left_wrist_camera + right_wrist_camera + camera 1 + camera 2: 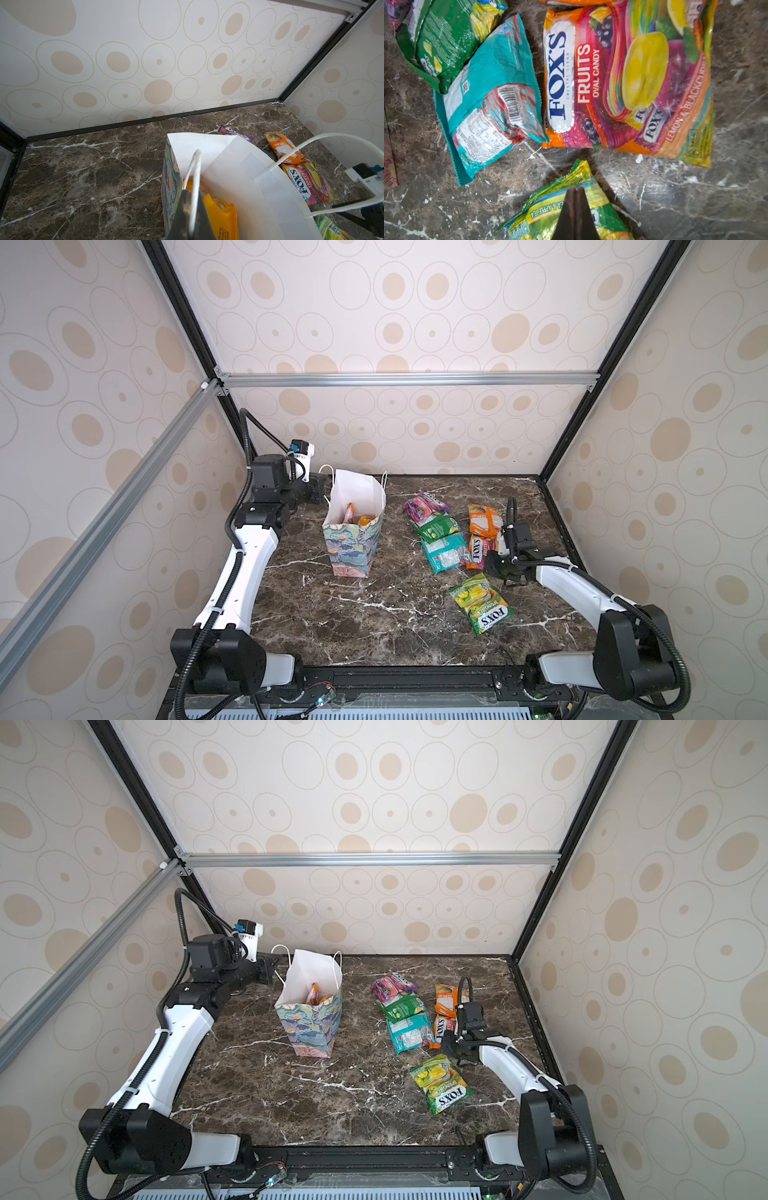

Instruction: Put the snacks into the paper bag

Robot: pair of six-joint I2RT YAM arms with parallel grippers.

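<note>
The paper bag [353,547] [309,1027] stands upright left of centre, its white inside [228,166] open to view. Yellow and orange snacks [355,517] [220,212] lie in it. My left gripper [192,192] [322,491] is shut on the bag's white cord handle [196,166]. On the right lie pink-purple [424,506], dark green [438,529], teal [492,93], orange [484,520] and FOX'S fruits [623,83] packets. My right gripper [576,189] [496,572] is shut above the green-yellow FOX'S packet [550,212] [484,608].
The dark marble tabletop [374,614] is walled on three sides by patterned panels with black frame posts [552,464]. The bag's other handle [332,139] loops toward the right packets. A black rail [395,676] runs along the front edge.
</note>
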